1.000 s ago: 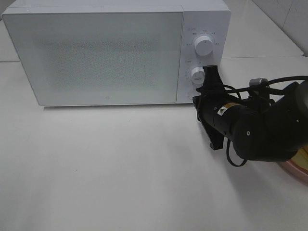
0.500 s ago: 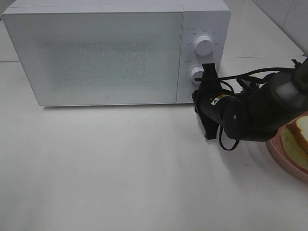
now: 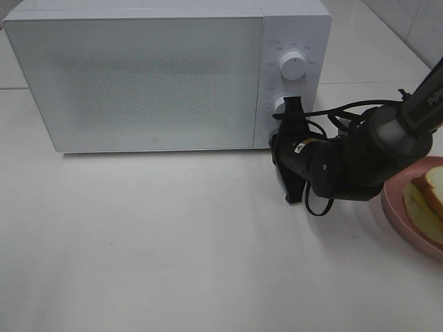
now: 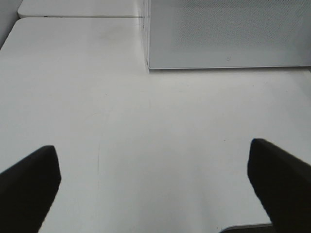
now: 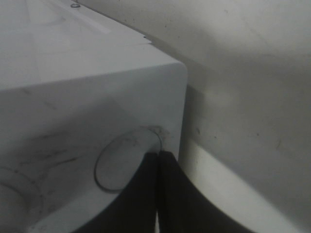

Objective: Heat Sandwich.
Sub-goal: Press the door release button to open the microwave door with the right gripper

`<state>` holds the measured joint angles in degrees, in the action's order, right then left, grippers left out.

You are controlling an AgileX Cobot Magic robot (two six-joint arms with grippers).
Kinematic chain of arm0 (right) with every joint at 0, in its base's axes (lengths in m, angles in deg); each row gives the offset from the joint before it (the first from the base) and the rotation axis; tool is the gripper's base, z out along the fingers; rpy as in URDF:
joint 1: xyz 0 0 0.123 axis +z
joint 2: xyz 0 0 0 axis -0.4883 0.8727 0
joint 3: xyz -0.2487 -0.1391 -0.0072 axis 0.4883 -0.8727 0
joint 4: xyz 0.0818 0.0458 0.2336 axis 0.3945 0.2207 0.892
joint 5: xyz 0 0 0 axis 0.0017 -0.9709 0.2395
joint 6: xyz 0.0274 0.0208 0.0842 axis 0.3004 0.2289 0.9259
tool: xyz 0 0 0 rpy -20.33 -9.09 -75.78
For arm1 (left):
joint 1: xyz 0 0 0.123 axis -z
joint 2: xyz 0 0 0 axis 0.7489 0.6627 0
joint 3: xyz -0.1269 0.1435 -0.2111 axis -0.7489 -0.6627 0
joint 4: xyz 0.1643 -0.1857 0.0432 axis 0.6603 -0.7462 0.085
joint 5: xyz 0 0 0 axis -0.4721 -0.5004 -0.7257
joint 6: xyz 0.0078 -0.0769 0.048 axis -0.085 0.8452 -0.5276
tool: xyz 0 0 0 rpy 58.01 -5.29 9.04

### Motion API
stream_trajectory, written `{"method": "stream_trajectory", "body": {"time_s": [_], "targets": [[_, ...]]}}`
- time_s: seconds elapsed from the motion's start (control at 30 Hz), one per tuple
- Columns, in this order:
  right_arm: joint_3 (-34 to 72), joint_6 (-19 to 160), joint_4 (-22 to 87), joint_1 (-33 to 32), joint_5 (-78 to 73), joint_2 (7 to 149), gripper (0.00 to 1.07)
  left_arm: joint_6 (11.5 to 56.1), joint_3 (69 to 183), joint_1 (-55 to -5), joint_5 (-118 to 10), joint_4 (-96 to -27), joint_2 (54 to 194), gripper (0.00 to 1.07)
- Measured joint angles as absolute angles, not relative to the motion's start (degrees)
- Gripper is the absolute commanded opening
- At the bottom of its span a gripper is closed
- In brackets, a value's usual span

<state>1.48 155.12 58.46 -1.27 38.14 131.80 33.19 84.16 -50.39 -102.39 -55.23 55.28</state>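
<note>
I had the right gripper [image 3: 277, 135] pinched fully shut, so its joined tips made one blunt point to press the round release button [image 5: 121, 165] low on the microwave [image 3: 138, 83] panel, centre-right in the high view. The sandwich [image 3: 429, 197] sat on its pink plate [image 3: 391, 200] at the right edge, outside the closed oven. The left gripper [image 4: 151, 148] hung spread wide over the bare table [image 4: 146, 111], holding nothing and clear of the work.

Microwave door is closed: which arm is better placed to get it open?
Right, probably. The right gripper, shut, has its tips at the round button low on the microwave beside the door. The left gripper hangs open over the table, away from that button.
</note>
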Motion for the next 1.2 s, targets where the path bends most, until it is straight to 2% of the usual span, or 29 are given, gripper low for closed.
{"method": "stream_trajectory", "body": {"time_s": [1.2], "targets": [[0.3, 154.0, 58.5, -2.2, 35.4, 127.4, 0.01, 33.2, 84.2, -50.4, -102.4, -55.2, 55.3, 1.01]]}}
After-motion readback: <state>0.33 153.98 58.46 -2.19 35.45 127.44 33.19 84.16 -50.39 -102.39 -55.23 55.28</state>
